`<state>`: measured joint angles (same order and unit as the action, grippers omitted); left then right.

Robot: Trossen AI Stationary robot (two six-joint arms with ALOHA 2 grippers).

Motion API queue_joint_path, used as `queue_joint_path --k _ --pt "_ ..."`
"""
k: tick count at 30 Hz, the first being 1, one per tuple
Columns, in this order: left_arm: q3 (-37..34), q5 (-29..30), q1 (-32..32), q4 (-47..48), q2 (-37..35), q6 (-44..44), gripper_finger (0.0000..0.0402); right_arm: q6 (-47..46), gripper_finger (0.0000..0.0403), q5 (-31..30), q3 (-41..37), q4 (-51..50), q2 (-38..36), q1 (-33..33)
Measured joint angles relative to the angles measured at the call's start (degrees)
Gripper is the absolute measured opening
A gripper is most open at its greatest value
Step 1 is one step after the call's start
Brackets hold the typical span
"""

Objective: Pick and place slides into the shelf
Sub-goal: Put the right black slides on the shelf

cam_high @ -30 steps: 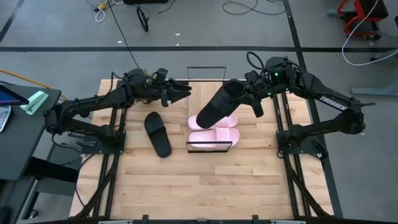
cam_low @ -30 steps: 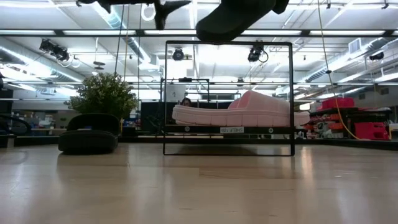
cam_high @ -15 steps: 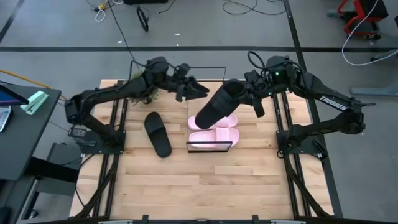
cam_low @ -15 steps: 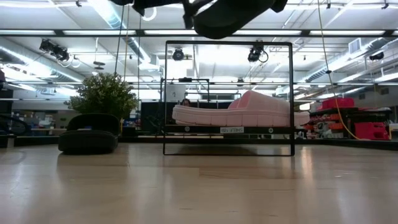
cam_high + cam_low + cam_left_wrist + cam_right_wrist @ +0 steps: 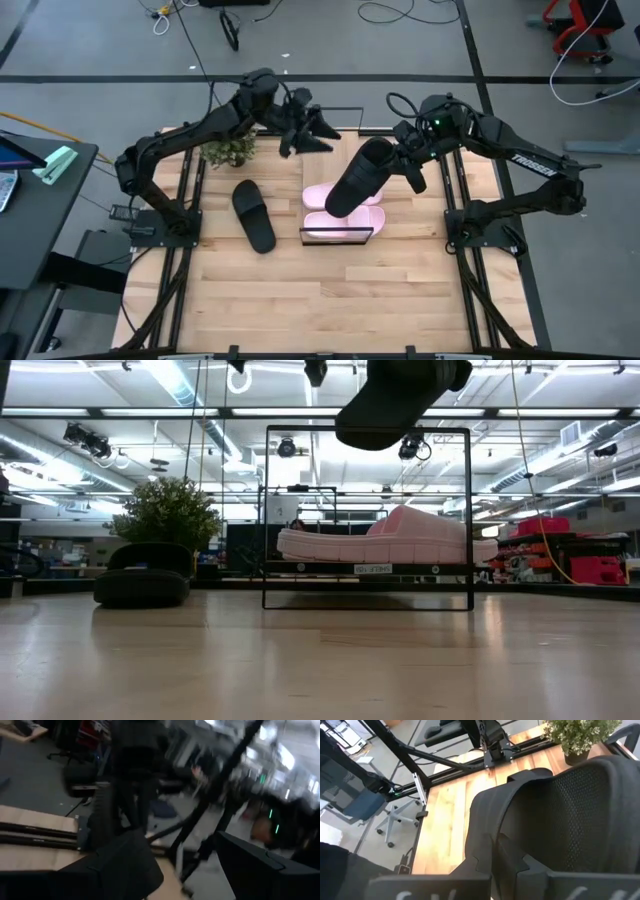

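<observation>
My right gripper (image 5: 398, 160) is shut on a black slide (image 5: 358, 180) held high over the shelf (image 5: 336, 236), a black wire-frame rack seen in the low view too as the shelf (image 5: 367, 430). Two pale pink slides (image 5: 344, 206) lie side by side on their soles on the shelf's low tier; one pink slide (image 5: 385, 538) shows from the side. The other black slide (image 5: 253, 215) lies sole-down on the table left of the shelf. My left gripper (image 5: 312, 130) hovers open above the shelf's far side, touching nothing; its wrist view is blurred. My right gripper grips the black slide at its far-right end (image 5: 520, 845), coming from the table's right side and slanting down. The slide is lifted clear and slopes down from the fingers toward the near-left, its free end (image 5: 338, 205) above the pink slides.
A small potted plant (image 5: 228, 150) stands on the table's far-left part, behind the lying black slide; it shows as the plant (image 5: 168, 510) in the low view. Bare wood (image 5: 330, 300) stretches across the near half of the table.
My left gripper has swung up and toward the table's right and far edge, from near the plant to above the shelf's far side. My right gripper has turned the black slide, its free end swinging toward the near edge and dropping a little.
</observation>
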<state>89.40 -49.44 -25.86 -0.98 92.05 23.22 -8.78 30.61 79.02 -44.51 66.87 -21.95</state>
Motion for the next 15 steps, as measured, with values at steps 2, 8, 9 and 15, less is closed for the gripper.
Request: queue_joint_path --k 2,8,9,15 --pt "2.22 0.08 0.62 5.91 0.0 -7.27 0.0284 0.0 0.0009 0.76 0.0 -0.14 0.55 -0.01" --pt "6.63 6.09 3.15 15.88 -0.02 -22.43 0.028 0.0 0.0009 1.51 0.0 -0.16 3.25 0.02" --pt "7.29 7.94 3.64 17.44 0.0 -24.1 0.0278 0.02 0.0009 1.53 0.0 -0.18 3.74 0.02" --pt "8.86 16.57 5.24 26.65 0.44 -32.63 0.0273 1.09 0.0009 2.0 0.0 -0.07 6.48 -0.01"
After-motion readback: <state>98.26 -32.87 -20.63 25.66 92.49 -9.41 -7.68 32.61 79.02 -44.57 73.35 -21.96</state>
